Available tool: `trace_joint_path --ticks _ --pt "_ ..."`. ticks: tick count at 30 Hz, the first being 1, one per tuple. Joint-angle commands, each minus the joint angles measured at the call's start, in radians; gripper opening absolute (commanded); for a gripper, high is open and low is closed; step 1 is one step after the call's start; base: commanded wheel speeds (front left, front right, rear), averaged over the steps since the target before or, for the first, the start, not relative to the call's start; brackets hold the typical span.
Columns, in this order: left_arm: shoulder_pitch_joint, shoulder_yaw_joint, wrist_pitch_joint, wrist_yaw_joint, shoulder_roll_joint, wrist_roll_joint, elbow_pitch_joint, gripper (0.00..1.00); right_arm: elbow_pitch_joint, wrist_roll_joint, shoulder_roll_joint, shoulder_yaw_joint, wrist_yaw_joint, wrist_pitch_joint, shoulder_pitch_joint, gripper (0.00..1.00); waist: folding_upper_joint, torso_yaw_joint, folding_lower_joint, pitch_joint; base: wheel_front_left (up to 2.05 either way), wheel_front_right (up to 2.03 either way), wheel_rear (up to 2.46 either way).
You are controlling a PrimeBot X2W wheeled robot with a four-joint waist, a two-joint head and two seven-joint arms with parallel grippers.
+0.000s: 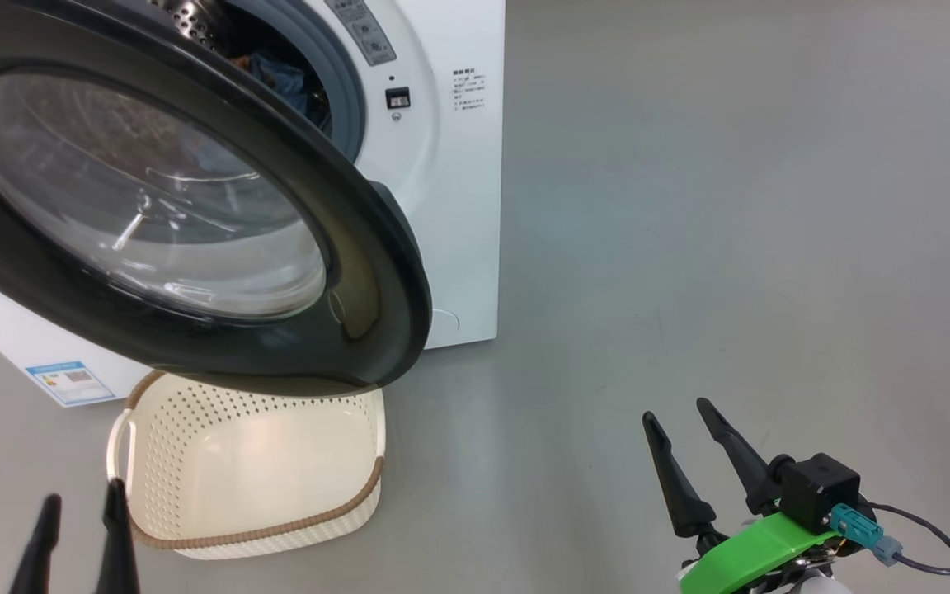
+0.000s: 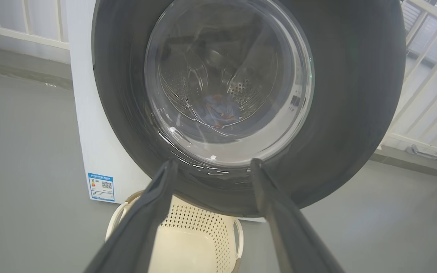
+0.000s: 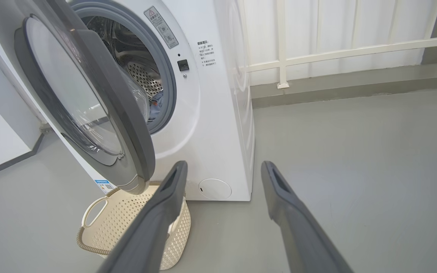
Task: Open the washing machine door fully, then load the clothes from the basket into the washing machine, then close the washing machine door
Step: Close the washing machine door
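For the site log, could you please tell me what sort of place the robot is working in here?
Probably a laundry corner, perhaps on an enclosed balcony: a white front-loading washing machine stands on bare grey floor, a cream laundry basket before it, white railing behind.

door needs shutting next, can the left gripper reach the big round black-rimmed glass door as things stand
Probably yes: the open left gripper faces the outer side of the round black-rimmed glass door with nothing between; the cream perforated plastic basket sits lower down.
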Motion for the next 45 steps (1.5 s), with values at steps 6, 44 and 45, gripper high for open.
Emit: trace_joint_path --ticks 6,44,45 --pt "0.012 0.034 -0.006 -0.003 -0.004 0.137 0.005 1.00 -0.030 0.004 0.004 0.016 0.002 -0.005 0.007 1.00 0.0000 0.001 0.0000 -0.010 0.00 0.00 0.00" --pt "0.040 0.103 -0.006 -0.003 -0.080 0.304 0.029 1.00 -0.032 -0.014 0.004 0.006 0.002 -0.005 0.022 1.00 0.0000 0.002 0.0000 -0.035 0.00 0.00 0.00" --pt "0.041 0.101 -0.006 -0.003 -0.080 0.304 0.028 1.00 -0.032 -0.014 0.004 0.005 0.002 -0.005 0.023 1.00 0.0000 0.003 0.0000 -0.036 0.00 0.00 0.00"
